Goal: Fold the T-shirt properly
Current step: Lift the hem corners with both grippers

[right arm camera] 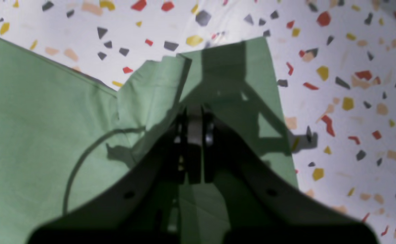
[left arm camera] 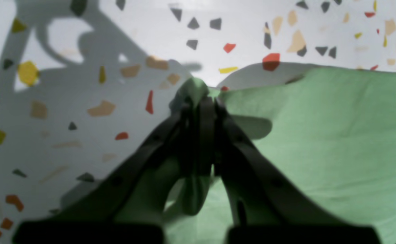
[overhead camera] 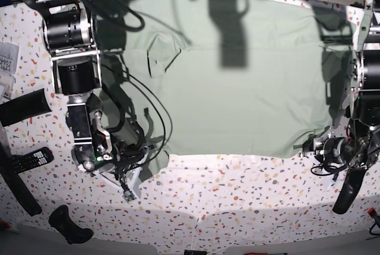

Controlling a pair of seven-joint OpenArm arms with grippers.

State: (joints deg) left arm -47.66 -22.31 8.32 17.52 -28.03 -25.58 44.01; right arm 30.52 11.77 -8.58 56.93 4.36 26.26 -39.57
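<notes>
The T-shirt (overhead camera: 237,83) is a large pale green cloth spread flat over the speckled table (overhead camera: 237,207). In the left wrist view my left gripper (left arm camera: 199,98) is shut on a small bunched tip of the T-shirt (left arm camera: 320,135) at its edge. The base view puts that gripper (overhead camera: 307,146) at the shirt's near right corner. My right gripper (right arm camera: 194,123) is shut over a sleeve-like flap of the T-shirt (right arm camera: 48,118), with no cloth between the fingers. In the base view it (overhead camera: 142,172) sits at the shirt's near left corner.
A remote control (overhead camera: 27,160) and a black cylinder (overhead camera: 24,107) lie at the left edge. A black handle (overhead camera: 68,222) rests near the front left. Black cables (overhead camera: 145,118) trail over the shirt's left side. A dark tool (overhead camera: 348,190) lies at the front right.
</notes>
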